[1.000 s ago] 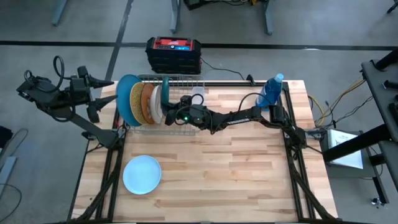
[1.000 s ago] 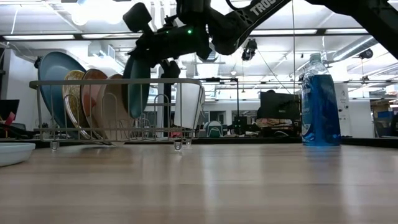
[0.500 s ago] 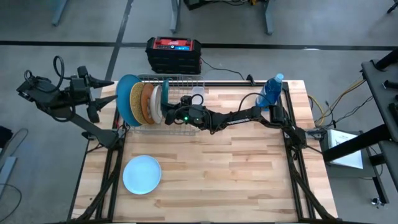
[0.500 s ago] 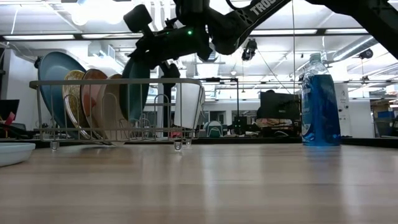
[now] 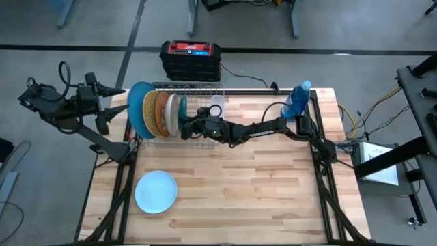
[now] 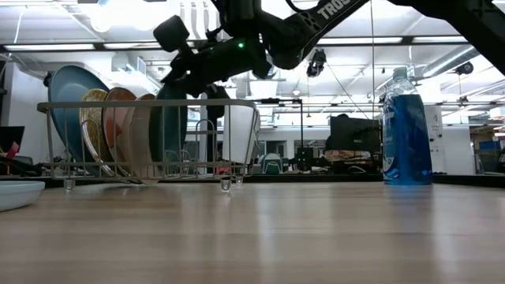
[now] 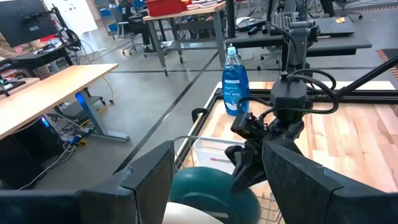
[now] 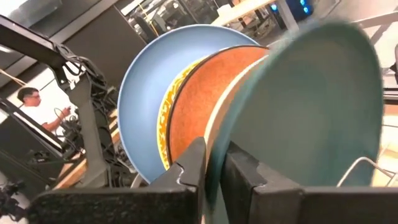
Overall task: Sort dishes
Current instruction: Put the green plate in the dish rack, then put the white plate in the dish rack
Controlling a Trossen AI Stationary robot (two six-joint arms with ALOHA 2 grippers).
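Teal-green plate (image 8: 298,106) stands on edge in the wire rack (image 6: 150,134), last in a row after the large blue plate (image 5: 138,109), gold speckled plate (image 5: 149,111), orange plate and beige plate (image 5: 171,113). My right gripper (image 8: 214,165) straddles its rim, fingers narrow around it. My left gripper (image 7: 217,186) waits part open off the table's left edge. One pale blue plate (image 5: 156,192) lies flat on the wooden table (image 5: 259,191).

five plates (image 5: 156,113) racked upright; pale plate (image 5: 156,192) flat
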